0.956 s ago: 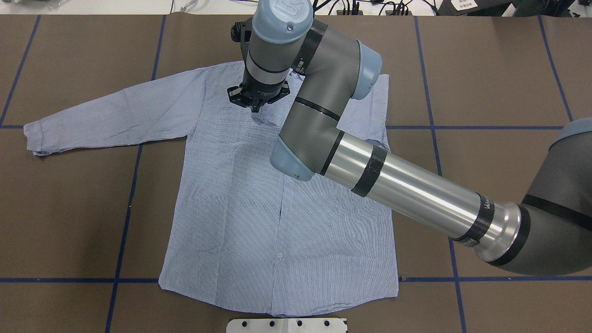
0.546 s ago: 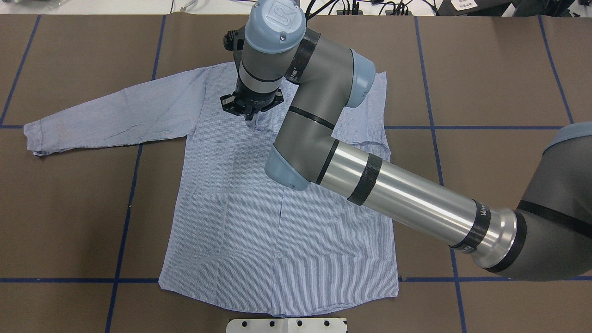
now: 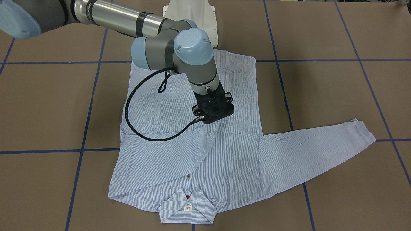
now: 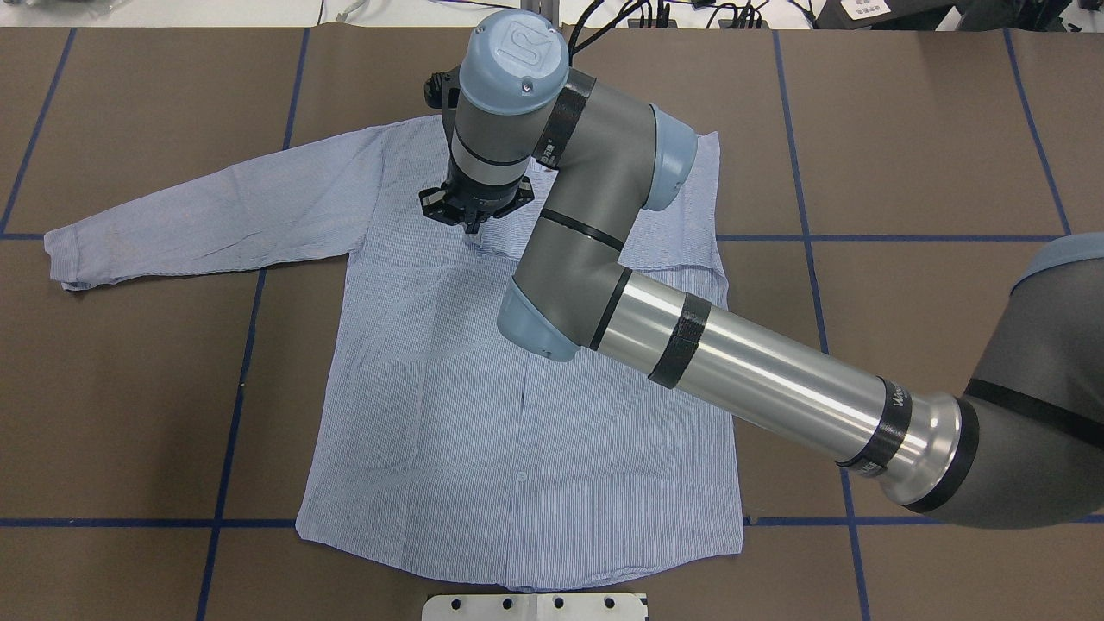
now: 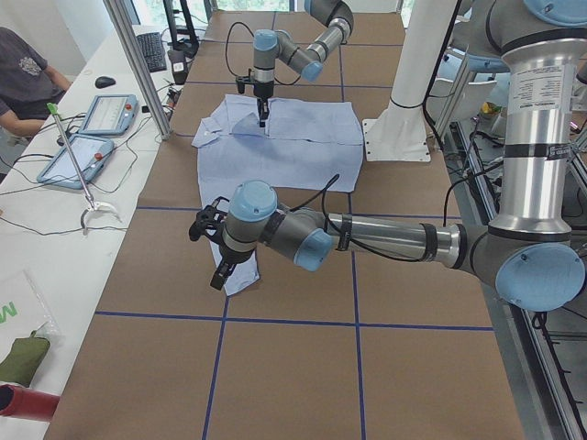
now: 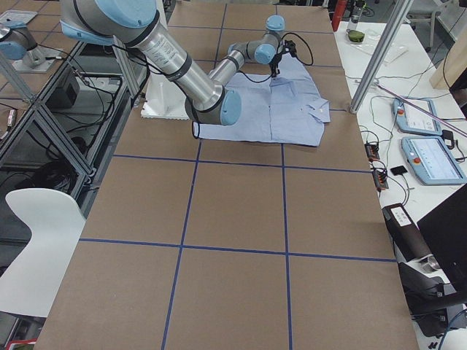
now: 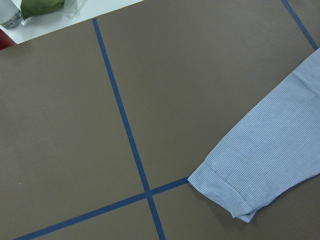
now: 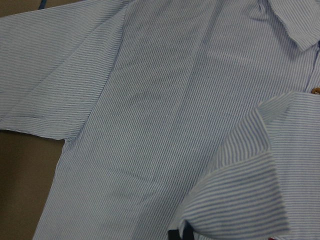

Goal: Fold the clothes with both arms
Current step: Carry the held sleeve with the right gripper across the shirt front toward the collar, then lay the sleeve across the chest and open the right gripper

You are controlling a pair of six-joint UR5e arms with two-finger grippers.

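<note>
Pinching shirt (image 4: 448, 388) sleeve, right gripper (image 4: 472, 228) closed.

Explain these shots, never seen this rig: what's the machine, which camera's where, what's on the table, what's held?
Two robot arms work at a brown table with blue tape lines. Views: one facing the robot, one overhead from behind it, two from the table ends, one on each wrist. A striped shirt lies front up. The right gripper pinches a sleeve folded across the chest. The left gripper hovers by the other sleeve's cuff; open or shut, I cannot tell.
</note>
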